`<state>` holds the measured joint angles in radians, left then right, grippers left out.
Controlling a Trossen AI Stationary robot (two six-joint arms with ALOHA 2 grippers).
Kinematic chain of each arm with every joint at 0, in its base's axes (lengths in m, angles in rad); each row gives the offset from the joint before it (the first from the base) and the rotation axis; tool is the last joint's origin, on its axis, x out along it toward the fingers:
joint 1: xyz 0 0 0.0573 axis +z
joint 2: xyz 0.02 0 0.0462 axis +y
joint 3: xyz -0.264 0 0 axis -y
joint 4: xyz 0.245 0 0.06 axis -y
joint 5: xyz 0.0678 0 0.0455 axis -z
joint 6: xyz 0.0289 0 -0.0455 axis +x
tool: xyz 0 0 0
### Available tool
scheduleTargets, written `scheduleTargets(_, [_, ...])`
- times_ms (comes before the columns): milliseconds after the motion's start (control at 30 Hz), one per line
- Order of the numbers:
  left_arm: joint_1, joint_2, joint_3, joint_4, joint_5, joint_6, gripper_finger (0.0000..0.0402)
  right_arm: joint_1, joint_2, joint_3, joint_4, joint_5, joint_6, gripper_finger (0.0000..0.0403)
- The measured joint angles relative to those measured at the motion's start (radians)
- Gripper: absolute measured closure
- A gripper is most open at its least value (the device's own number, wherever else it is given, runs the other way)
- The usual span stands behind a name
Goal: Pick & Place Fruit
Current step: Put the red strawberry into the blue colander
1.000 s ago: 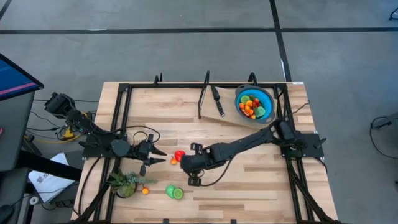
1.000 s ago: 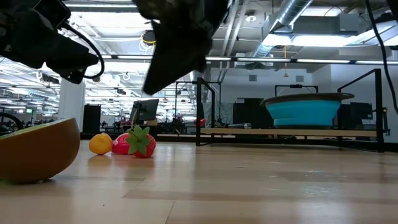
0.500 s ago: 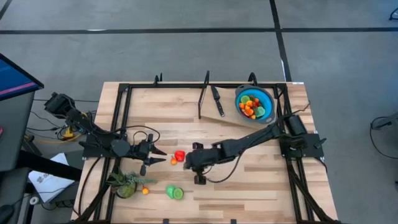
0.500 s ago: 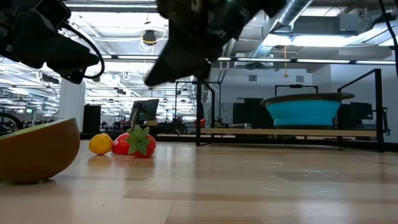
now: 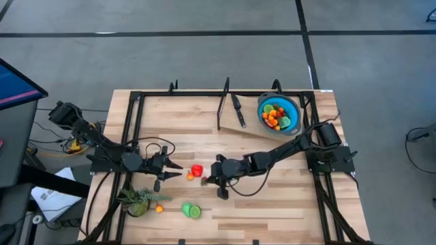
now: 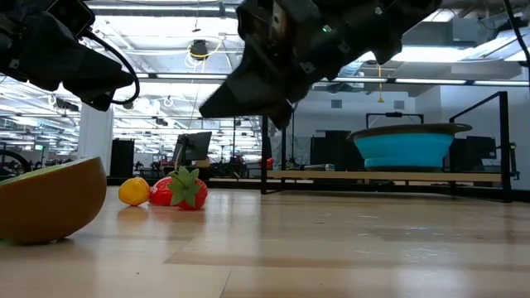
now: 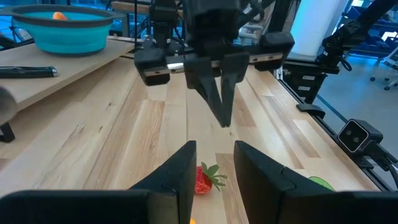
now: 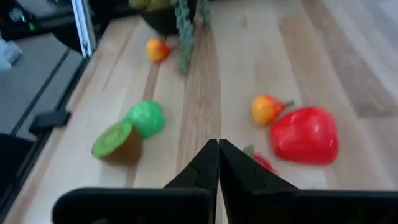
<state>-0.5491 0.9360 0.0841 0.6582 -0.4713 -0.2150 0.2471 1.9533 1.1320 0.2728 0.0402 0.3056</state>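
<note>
The right gripper (image 5: 206, 180) hung over mid-table with its fingers pressed together and nothing between them. The loose fruit sat just off its tips at about 9 o'clock in the overhead shot: a red fruit (image 5: 197, 169), a strawberry (image 6: 180, 189) and a small orange one (image 5: 190, 176). The left gripper (image 5: 176, 171), jaws a bit apart and empty, pointed at the same bunch from the other side, about as close. The blue bowl (image 5: 289, 107) was way off at 1 o'clock, already holding fruit

A dark gripper (image 6: 217, 106) hangs above the strawberry (image 6: 177, 190) and small orange fruit (image 6: 133, 191) — blue bowl (image 6: 406, 149) far behind.
</note>
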Motion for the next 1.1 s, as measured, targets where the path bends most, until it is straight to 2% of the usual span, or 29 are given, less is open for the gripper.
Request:
scheduleTargets(100, [0.000,0.000,0.000,0.000,0.000,0.000,0.0298,-0.011,0.000,0.000,0.034,0.000,-0.004,0.0397])
scheduleTargets(200, [0.000,0.000,0.000,0.000,0.000,0.000,0.0298,-0.019,0.000,0.001,0.031,0.002,-0.058,0.0374])
scheduleTargets(300, [0.000,0.000,0.000,0.000,0.000,-0.001,0.0298,-0.020,0.000,0.001,0.015,0.002,-0.066,0.0320])
scheduleTargets(533, [0.000,0.000,0.000,0.000,0.000,-0.002,0.0298,-0.015,0.008,0.002,0.065,0.005,-0.083,0.0147])
scheduleTargets(633, [0.000,0.000,0.000,0.000,0.000,-0.002,0.0298,-0.013,0.035,-0.002,0.082,0.006,-0.104,0.0107])
scheduleTargets(767, [0.000,0.000,0.000,0.001,0.000,-0.002,0.0298,-0.013,0.088,0.006,0.115,0.009,-0.104,0.0095])
scheduleTargets(1100, [0.000,0.000,0.000,0.003,0.000,-0.002,0.0298,-0.039,0.207,0.046,0.136,-0.002,-0.133,0.0108])
